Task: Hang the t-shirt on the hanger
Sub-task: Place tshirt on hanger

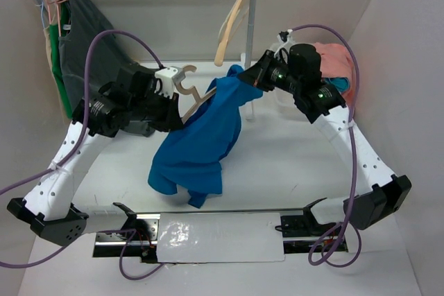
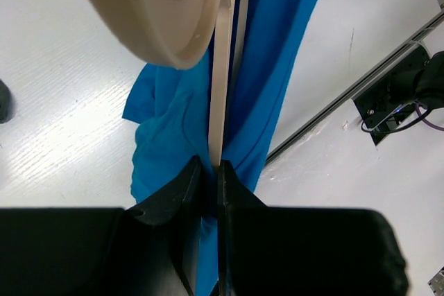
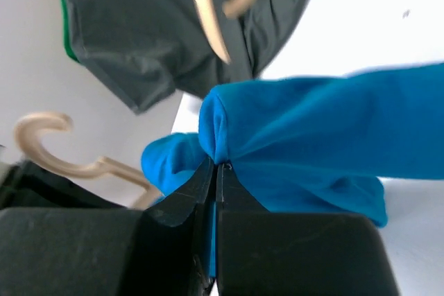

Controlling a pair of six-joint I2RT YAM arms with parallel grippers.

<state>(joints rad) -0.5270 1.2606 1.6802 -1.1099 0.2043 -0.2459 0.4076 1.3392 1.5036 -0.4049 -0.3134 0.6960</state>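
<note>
The left tool [image 2: 210,171], clamped on the hanger [image 2: 219,102], should hold it rigid while the right tool [image 3: 216,169], pinching the t-shirt [image 1: 201,136], draws cloth over the hanger's shoulder.

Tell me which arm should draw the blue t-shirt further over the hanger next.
Right, most likely. The right claw is shut on a fold of the t-shirt, so it can drag the cloth along. The left claw is shut on the hanger, busy supporting it.

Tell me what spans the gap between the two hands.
The hanger, gripped by the left hand, and the t-shirt, pinched by the right hand; top external view.
</note>
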